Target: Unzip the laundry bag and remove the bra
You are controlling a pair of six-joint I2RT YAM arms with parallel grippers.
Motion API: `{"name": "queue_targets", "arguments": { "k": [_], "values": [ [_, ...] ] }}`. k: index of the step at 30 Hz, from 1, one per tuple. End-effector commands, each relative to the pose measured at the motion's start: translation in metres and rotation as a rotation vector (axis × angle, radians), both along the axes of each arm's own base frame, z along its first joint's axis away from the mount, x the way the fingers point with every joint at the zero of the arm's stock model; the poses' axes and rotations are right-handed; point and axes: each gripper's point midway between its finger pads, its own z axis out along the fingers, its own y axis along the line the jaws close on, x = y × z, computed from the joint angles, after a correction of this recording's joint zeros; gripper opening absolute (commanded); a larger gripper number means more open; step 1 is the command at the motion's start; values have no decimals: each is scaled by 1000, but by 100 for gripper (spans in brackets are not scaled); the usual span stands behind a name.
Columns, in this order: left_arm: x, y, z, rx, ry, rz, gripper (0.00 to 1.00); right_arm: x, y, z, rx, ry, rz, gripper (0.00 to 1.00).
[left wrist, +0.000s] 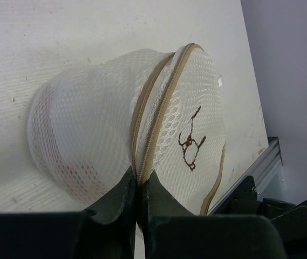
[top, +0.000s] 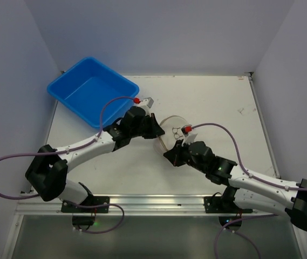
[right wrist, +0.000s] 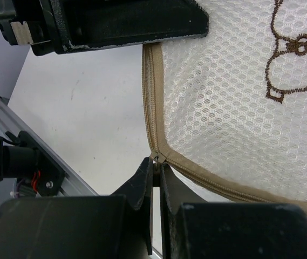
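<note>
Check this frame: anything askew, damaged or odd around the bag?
Nothing damaged or spilled. The laundry bag lies tipped on its side, zipper closed, with the left gripper pinching the zipper band and the right gripper pinching the tan rim. The blue tub sits apart.

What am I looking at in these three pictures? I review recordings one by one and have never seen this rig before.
Two white and black robot arms are bolted to the near edge of a white table. The wide picture comes from a fixed camera above and behind them. The other two come from cameras on each wrist, looking past that arm's own two fingers.

On the table lie a blue plastic tub, empty as far as the overhead view shows, and a small round cream-white mesh laundry bag with tan zip tape and a dark bra outline stitched on its face.

The left claw is shut on the bag's zip seam. The right claw is shut on the bag's tan edge binding. The zip looks closed, and no bra is out.
</note>
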Motion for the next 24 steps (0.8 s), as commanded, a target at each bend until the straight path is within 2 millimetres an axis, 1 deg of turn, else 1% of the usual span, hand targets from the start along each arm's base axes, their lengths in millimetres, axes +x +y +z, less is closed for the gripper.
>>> {"name": "queue_targets", "arguments": {
  "k": [1,2,3,4,5,6,7,9,10,12,13,14,16,19,21,22,23,24],
  "values": [
    [33,14,24,60,-124,48,9,-8,9,6,7,5,55,0],
    [30,14,24,59,-116,42,29,-7,10,7,14,6,55,0],
    [28,15,25,46,-107,47,40,-7,12,8,18,6,56,0],
    [24,17,35,19,-121,48,54,-5,15,10,20,5,54,0],
    [19,20,31,11,-117,52,77,-2,17,13,25,2,49,0],
    [17,22,34,-6,-114,64,84,0,19,16,29,0,47,0],
    [11,30,38,-16,-122,80,89,3,24,19,32,0,46,0],
    [4,35,40,-43,-105,101,94,7,29,25,36,-7,39,0],
    [-3,38,42,-58,-103,102,95,11,33,34,51,-16,37,0],
    [-11,40,41,-66,-95,97,94,15,39,34,45,-11,32,0],
    [-16,43,35,-51,-78,99,94,18,43,43,66,-20,29,0],
    [-19,44,32,-46,-70,100,93,20,47,40,62,-13,31,0],
    [-26,45,23,-32,-46,98,91,22,52,45,81,-13,32,0],
    [-38,39,8,-24,-1,90,82,25,59,47,88,-11,38,0],
    [-41,35,3,-19,12,80,75,25,60,45,85,-6,40,0],
    [-40,32,-3,-6,23,78,70,24,60,44,85,-3,42,0],
    [-39,31,-4,-2,26,76,59,24,60,42,83,1,43,0],
    [-38,31,-4,4,21,74,51,23,59,41,82,3,44,0]
  ]
}}
